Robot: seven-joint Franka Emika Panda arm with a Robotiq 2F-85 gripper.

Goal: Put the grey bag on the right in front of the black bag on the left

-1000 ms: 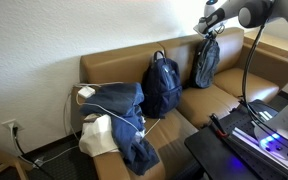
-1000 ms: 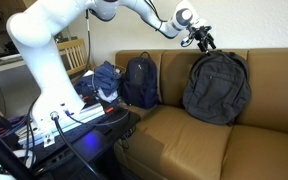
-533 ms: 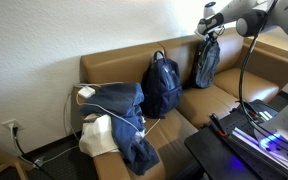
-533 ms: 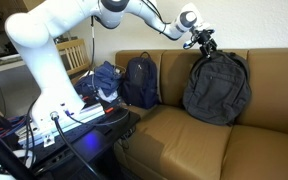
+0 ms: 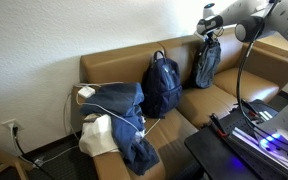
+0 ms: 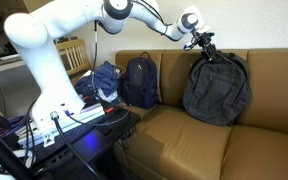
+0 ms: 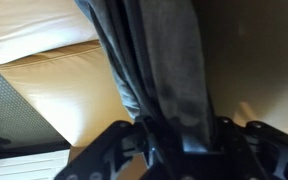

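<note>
Grey bag (image 6: 217, 88): 1 item, upright on the sofa (image 6: 174, 135), leaning on the backrest at centre-right of the frame in an exterior view; long axis vertical, top edge uppermost.

Pincer (image 6: 204, 42): 1, on the single arm, at the bag's top edge, and the bag still rests on the sofa seat below it. In the wrist view a grey band of the bag's fabric runs down the middle of the frame and between the fingers (image 7: 119, 140). Whether the jaws are pressed onto it or only straddle it cannot be told.

Black bag (image 6: 140, 82): 1, upright against the backrest, frame-left of the grey bag and apart from it in both exterior views.

Blue clothing (image 5: 124, 112): 1 pile with a white cable, at the sofa's frame-left end, just beside the black bag.

Judgement: step in hand is the grasp at the top. The coming move calls for a lift, then travel toward frame-left and forward to the seat cushion (image 6: 162, 130) before the black bag.

Risk: the soft fabric may slip or swing.
</note>
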